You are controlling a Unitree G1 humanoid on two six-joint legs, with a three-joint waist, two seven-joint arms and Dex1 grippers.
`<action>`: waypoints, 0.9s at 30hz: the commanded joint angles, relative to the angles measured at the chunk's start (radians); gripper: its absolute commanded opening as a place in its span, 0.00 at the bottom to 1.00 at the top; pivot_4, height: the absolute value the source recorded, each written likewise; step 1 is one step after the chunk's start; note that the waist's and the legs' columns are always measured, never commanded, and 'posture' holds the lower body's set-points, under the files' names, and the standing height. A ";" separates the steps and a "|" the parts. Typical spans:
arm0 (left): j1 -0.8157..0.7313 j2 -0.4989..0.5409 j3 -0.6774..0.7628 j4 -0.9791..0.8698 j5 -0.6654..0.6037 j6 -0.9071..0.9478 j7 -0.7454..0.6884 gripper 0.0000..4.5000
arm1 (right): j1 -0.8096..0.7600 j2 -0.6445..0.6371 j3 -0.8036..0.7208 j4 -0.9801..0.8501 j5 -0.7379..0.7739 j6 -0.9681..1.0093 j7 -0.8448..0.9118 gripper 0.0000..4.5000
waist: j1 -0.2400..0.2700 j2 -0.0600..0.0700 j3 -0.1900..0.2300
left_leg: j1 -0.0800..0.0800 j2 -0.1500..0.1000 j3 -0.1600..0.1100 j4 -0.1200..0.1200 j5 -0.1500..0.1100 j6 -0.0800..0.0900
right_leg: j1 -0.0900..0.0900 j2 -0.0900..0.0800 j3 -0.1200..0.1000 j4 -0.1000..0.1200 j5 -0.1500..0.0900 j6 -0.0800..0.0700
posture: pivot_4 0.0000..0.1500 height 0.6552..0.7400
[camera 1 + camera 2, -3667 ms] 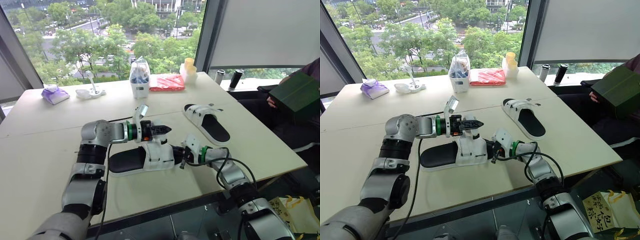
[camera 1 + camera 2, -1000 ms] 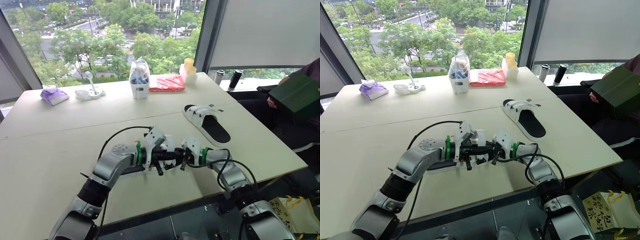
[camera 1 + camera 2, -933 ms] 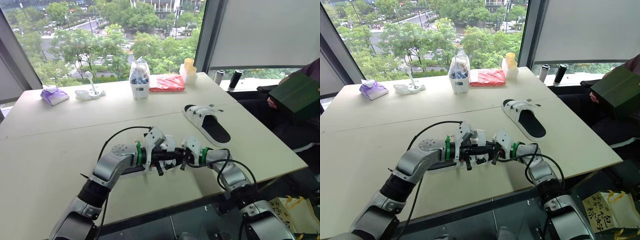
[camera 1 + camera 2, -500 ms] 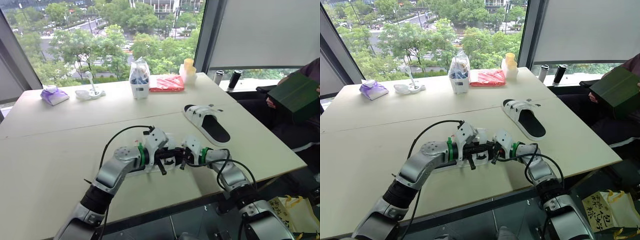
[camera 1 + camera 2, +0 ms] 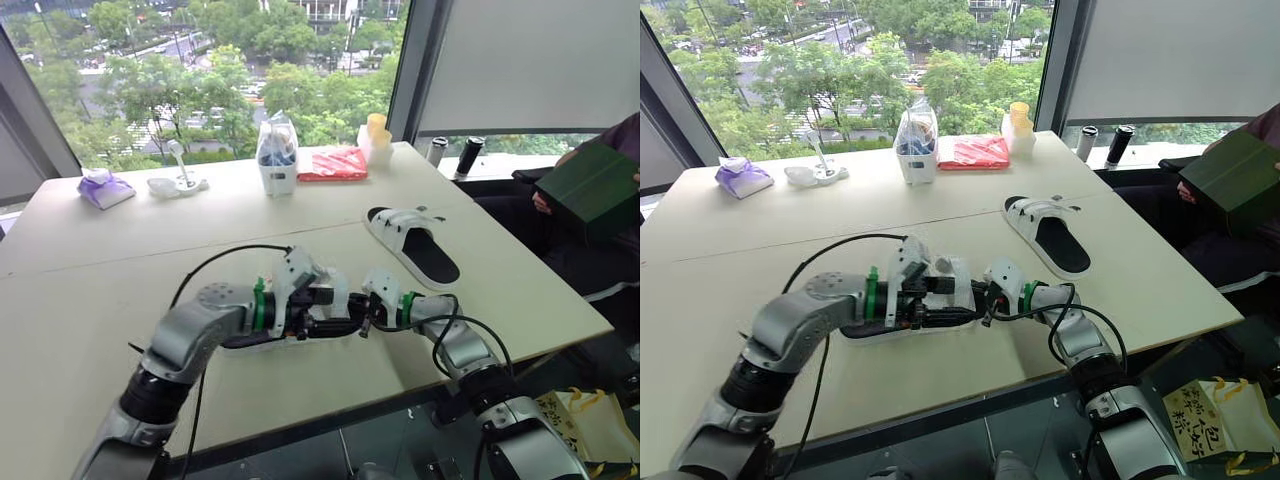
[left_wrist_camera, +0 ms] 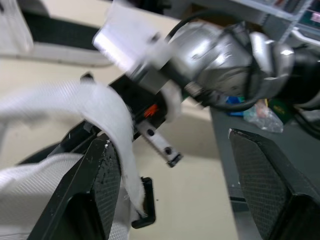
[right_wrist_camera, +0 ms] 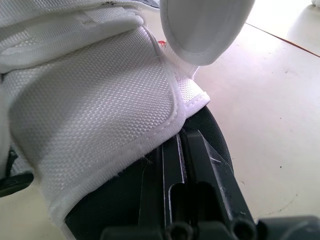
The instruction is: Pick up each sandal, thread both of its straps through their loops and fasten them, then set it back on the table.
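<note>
The near sandal (image 5: 337, 289) is laid on the table (image 5: 90, 290), close to its front edge, between the two grippers. Its white strap (image 6: 100, 107) is touched by one finger (image 6: 95, 192) of the left gripper (image 6: 170, 140), which is spread wide with nothing clamped. The right gripper (image 7: 176, 150) is closed, pressed together on the black footbed beneath the strap's edge. The second sandal (image 5: 420, 245) is set well apart.

The near sandal (image 7: 100, 115) has white straps in a fine woven-mesh pattern over a black sole; the far sandal (image 5: 415, 245) is likewise white on black. The desk (image 5: 100, 290) is plain cream, with a red packet (image 5: 333, 164) and a purple pouch (image 5: 103, 189).
</note>
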 commanded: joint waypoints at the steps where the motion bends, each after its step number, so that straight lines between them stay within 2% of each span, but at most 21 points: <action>1: -0.018 0.023 0.044 -0.047 -0.040 0.059 0.029 0.78 | 0.052 0.004 0.058 0.122 -0.058 0.055 0.005 0.00 | 0.000 0.000 0.000 | 0.000 0.000 0.000 0.000 0.000 0.000 | 0.000 0.000 0.000 0.000 0.000 0.000 | 1.00 1.00; 3: -0.010 0.016 0.059 -0.058 -0.040 0.104 0.090 0.78 | 0.046 0.005 0.057 0.127 -0.057 0.055 0.007 0.00 | 0.000 0.000 0.000 | 0.000 0.000 0.000 0.001 0.000 0.000 | 0.000 0.000 0.000 -0.001 0.000 0.000 | 1.00 1.00; 5: 0.010 -0.034 0.102 -0.071 -0.104 0.178 0.143 0.78 | 0.038 0.007 0.057 0.141 -0.058 0.049 0.009 0.00 | 0.000 0.000 0.000 | 0.000 0.000 0.000 0.001 0.000 0.000 | 0.001 0.000 0.000 -0.001 0.000 0.000 | 1.00 1.00; 8: 0.057 -0.100 0.126 -0.109 -0.136 0.228 0.228 0.78 | 0.032 0.013 0.065 0.148 -0.064 0.046 0.013 0.00 | -0.001 0.000 0.000 | 0.000 0.000 0.000 0.001 0.000 0.000 | 0.001 0.000 0.000 -0.001 0.000 0.000 | 1.00 1.00; 15: 0.072 -0.218 0.154 -0.146 -0.131 0.264 0.420 0.78 | 0.043 0.011 0.065 0.131 -0.060 0.058 0.022 0.00 | 0.001 0.000 0.000 | 0.001 0.000 -0.001 0.002 0.000 0.000 | 0.001 0.001 0.000 0.000 0.001 -0.001 | 1.00 1.00; 18: 0.067 -0.206 0.171 -0.165 -0.156 0.277 0.429 0.78 | 0.048 0.007 0.064 0.125 -0.059 0.060 0.026 0.00 | 0.000 -0.001 0.000 | 0.001 0.000 -0.001 0.002 0.000 0.000 | 0.001 0.001 0.000 0.000 0.001 -0.001 | 1.00 1.00; 21: 0.096 -0.169 0.219 -0.224 -0.239 0.288 0.381 0.78 | 0.047 0.005 0.062 0.126 -0.059 0.060 0.029 0.00 | 0.000 0.000 0.000 | 0.001 0.000 -0.002 0.001 0.000 0.000 | 0.001 0.002 0.000 0.001 0.001 -0.001 | 1.00 1.00; 23: 0.121 -0.173 0.266 -0.239 -0.289 0.324 0.412 0.78 | 0.047 0.006 0.066 0.128 -0.059 0.059 0.040 0.00 | 0.000 0.000 0.000 | 0.001 0.000 -0.002 0.001 0.000 0.000 | 0.001 0.002 0.000 0.001 0.001 -0.001 | 1.00 1.00; 27: 0.128 -0.168 0.297 -0.239 -0.313 0.332 0.459 0.78 | 0.041 0.011 0.073 0.137 -0.065 0.053 0.045 0.00 | 0.001 -0.001 0.000 | 0.001 0.000 -0.002 0.001 0.000 0.000 | 0.002 0.001 0.000 0.000 0.001 -0.001 | 1.00 1.00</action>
